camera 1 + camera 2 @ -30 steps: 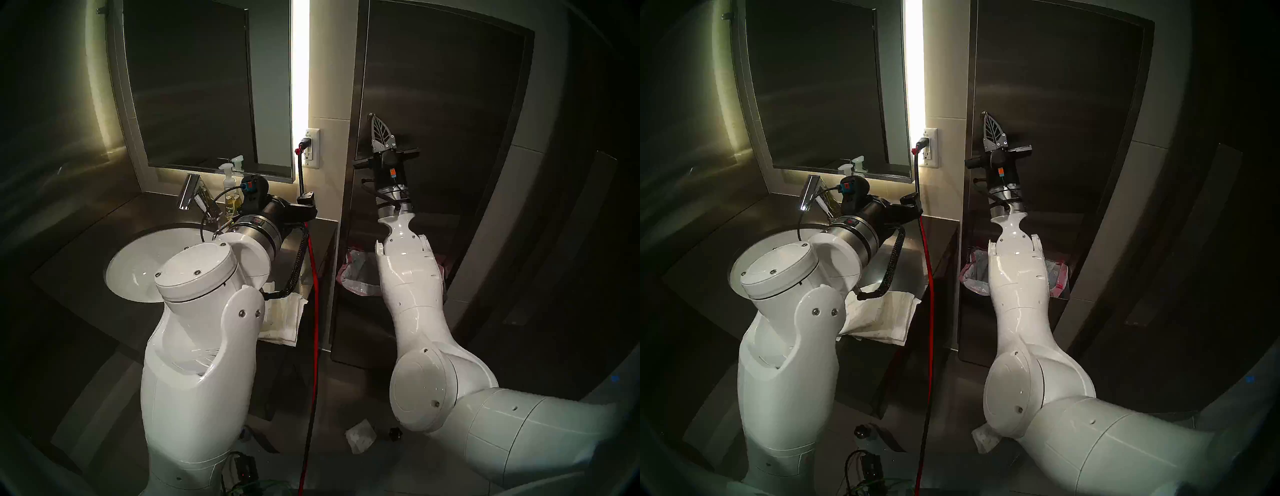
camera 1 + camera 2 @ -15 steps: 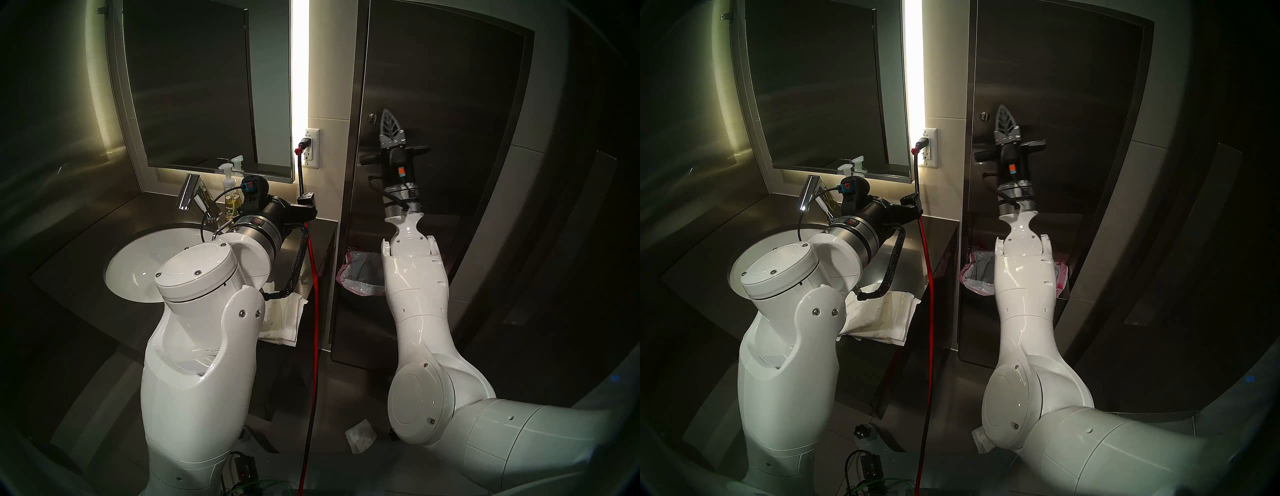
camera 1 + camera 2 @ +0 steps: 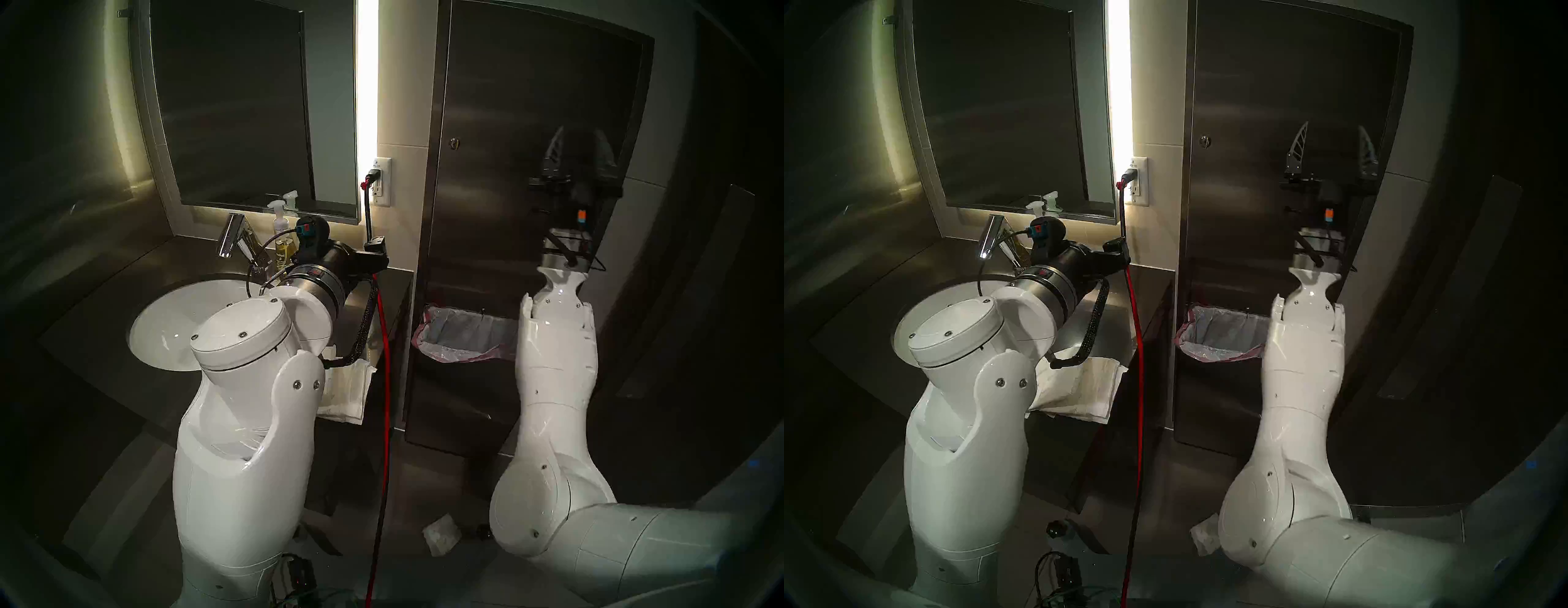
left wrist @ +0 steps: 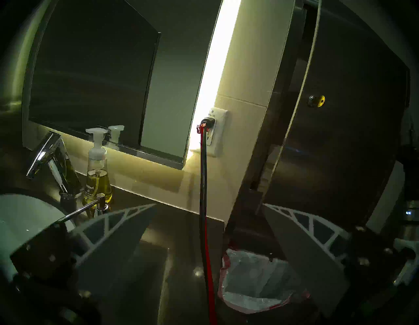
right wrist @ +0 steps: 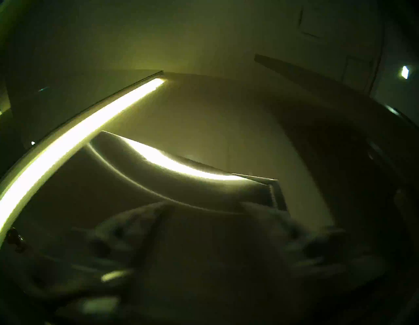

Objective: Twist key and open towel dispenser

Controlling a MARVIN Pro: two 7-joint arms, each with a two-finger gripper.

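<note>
The towel dispenser (image 3: 509, 106) is a tall steel wall cabinet with its flat door facing me. The key (image 3: 455, 143) is a small round silvery knob near the door's left edge, and nothing touches it. It also shows in the left wrist view (image 4: 314, 101). My right gripper (image 3: 1333, 138) is open and empty, held up in front of the door's right edge, well right of the key. The right wrist view is blurred. My left gripper (image 4: 209, 205) is open and empty over the counter, left of the dispenser. The bin's pink-edged bag (image 3: 458, 339) sits below the door.
A white sink (image 3: 144, 339), faucet (image 3: 231, 237) and soap bottle (image 3: 282, 237) are on the counter at left. A red cable (image 3: 384, 382) hangs from the wall outlet (image 3: 381, 182). Paper towels (image 3: 345, 395) lie on the counter's edge. Crumpled paper (image 3: 441, 535) lies on the floor.
My right gripper was shut at the key. It came off it, swung right across the door to its right edge and opened. The left arm has not moved.
</note>
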